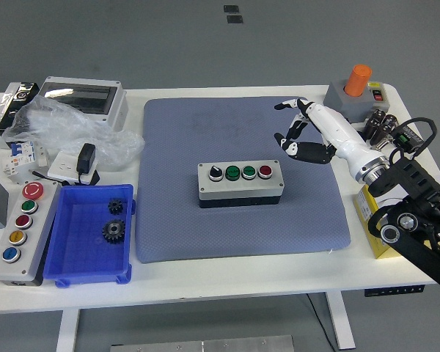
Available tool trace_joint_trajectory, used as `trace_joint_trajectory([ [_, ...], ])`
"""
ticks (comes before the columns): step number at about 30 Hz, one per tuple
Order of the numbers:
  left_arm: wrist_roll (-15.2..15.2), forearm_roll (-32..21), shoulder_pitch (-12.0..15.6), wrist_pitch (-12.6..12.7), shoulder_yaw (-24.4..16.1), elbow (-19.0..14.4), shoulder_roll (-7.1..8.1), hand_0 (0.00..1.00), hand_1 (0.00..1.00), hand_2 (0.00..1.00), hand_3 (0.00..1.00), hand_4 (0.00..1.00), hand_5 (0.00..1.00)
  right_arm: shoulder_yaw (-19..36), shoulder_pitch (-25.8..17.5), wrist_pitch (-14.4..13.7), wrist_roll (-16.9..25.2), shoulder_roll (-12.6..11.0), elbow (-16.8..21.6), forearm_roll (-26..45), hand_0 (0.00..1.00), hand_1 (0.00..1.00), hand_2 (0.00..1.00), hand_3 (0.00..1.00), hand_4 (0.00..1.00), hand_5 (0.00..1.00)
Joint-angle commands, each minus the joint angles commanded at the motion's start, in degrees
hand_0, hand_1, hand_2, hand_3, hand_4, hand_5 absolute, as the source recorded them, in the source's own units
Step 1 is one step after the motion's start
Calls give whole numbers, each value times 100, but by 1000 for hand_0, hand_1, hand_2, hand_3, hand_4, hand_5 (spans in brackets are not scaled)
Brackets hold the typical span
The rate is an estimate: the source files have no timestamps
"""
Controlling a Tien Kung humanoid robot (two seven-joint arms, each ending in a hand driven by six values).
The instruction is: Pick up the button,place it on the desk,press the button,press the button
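The grey rectangular button box with four buttons point(240, 182) is lying in the middle of the blue-grey textured mat point(183, 132). The white robot right hand point(308, 132) is hovering up and right of it, fingers loosely spread, grasping nothing.

No text, label, brand or number is legible on anything here.

The right hand point(314, 134) has a glossy white shell and white fingers point(291, 130) with black joints; a silver wrist ring joins its black, blocky arm point(414, 209).
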Motion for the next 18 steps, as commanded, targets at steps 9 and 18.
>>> trace_joint_trajectory([
  [9, -25, -162, -16, -11, 152, 0, 27, 684, 699, 637, 643, 582, 396, 401, -394, -106, 764, 154, -361, 1116, 940, 901, 980, 998, 998, 654],
  [18, 3, 1, 19, -32, 56, 0, 53, 685, 699, 637, 643, 587, 396, 797, -676, -135, 1455, 237, -602, 2332, 963, 931, 993, 998, 998, 725],
])
